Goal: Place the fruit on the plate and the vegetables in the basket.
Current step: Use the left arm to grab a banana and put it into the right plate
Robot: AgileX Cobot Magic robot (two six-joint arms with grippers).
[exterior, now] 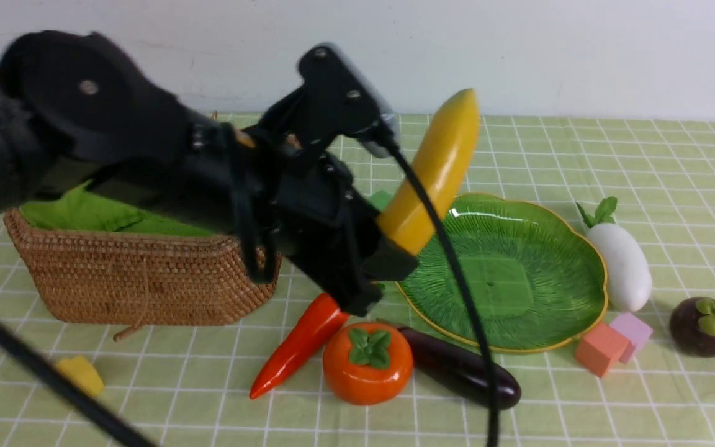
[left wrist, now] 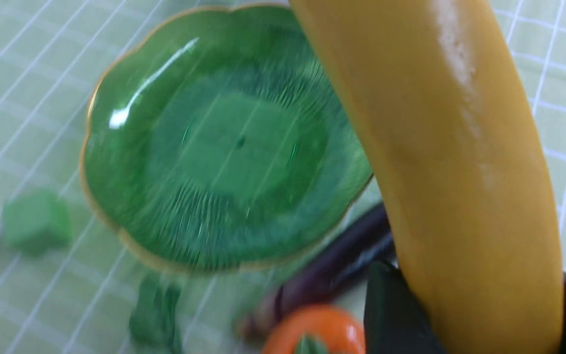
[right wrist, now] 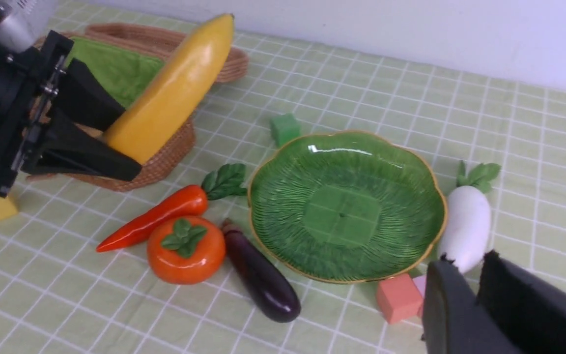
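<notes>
1 fruit, the banana [exterior: 438,167], hung grasped in the left pincer [exterior: 395,247] beside the plate [exterior: 519,279]; it seemingly needed carrying right, lowering, releasing. The right pincer [right wrist: 466,268] was unclear.

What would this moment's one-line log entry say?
left fingers: hold banana aloft | plate: empty | right fingers: hold nothing

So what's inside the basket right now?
Only its green lining shows in the basket. The left arm and the banana hide much of the inside, so I can't see all of it.
</notes>
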